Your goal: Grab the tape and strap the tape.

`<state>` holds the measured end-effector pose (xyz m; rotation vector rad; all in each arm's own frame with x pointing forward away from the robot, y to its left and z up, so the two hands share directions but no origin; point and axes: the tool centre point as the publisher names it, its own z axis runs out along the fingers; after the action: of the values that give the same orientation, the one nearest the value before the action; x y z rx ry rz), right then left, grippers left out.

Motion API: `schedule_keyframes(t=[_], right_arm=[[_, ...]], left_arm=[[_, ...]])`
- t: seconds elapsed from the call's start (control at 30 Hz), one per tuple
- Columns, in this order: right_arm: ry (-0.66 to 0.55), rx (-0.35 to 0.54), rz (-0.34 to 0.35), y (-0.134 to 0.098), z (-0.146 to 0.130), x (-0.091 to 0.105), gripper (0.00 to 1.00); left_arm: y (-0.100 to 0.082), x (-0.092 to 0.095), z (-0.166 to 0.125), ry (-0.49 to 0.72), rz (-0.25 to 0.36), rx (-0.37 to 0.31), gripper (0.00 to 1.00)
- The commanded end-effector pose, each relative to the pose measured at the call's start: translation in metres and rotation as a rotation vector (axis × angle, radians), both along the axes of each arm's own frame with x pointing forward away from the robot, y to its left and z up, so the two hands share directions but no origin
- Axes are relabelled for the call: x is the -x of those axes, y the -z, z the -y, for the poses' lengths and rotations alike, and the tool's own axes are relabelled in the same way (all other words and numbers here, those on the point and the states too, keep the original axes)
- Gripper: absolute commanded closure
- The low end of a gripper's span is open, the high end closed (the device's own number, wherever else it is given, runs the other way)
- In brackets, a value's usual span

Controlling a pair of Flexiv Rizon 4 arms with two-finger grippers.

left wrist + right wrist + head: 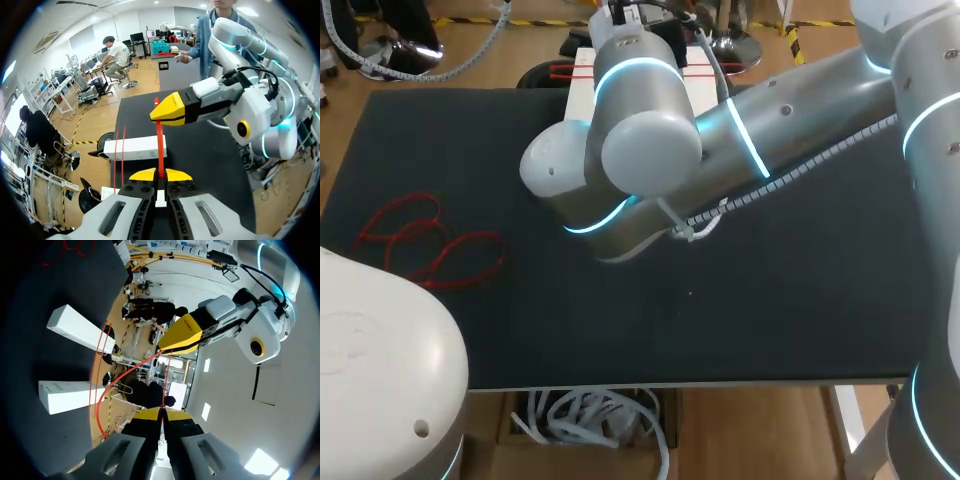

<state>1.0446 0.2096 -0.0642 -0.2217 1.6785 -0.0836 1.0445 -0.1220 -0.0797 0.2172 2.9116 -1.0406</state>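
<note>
A red tape [160, 145] runs taut from my left gripper [160, 175], which is shut on its near end, up to my right gripper [170, 111], shut on the far end. It hangs above a white box [135, 147] that has thin red bands around it. In the right wrist view my right gripper [162, 413] pinches the red tape [120, 377], which loops down past two white blocks [80, 330], with my left gripper [177, 337] just ahead. In the head view my right arm [650, 150] hides both grippers.
Several loose red tapes [425, 240] lie tangled on the black table top [770, 300] at the left. The white box [582, 85] stands at the far edge, partly behind my right arm. My left arm's base [380, 370] fills the near left corner.
</note>
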Motion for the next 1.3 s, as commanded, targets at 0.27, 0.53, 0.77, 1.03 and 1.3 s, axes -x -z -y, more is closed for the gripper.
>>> schedule_keyframes(t=[0.27,0.53,0.77,1.03,1.3], right_arm=[[0.015,0.006,-0.004,-0.001,0.007,-0.001,1.0],[0.005,0.001,-0.002,0.0,-0.002,-0.001,1.0],[-0.005,0.007,-0.003,0.001,-0.006,0.0,1.0],[-0.014,0.014,0.003,0.0,-0.015,0.0,1.0],[-0.022,0.022,0.012,0.0,-0.028,-0.003,1.0]], left_arm=[[-0.001,0.0,0.0,-0.001,-0.001,-0.003,1.0],[-0.001,0.0,0.0,-0.001,-0.001,-0.003,1.0],[-0.001,0.0,0.0,-0.001,-0.001,-0.003,1.0],[-0.001,0.0,0.0,-0.001,-0.001,-0.003,1.0],[-0.001,0.0,0.0,-0.001,-0.001,-0.003,1.0]])
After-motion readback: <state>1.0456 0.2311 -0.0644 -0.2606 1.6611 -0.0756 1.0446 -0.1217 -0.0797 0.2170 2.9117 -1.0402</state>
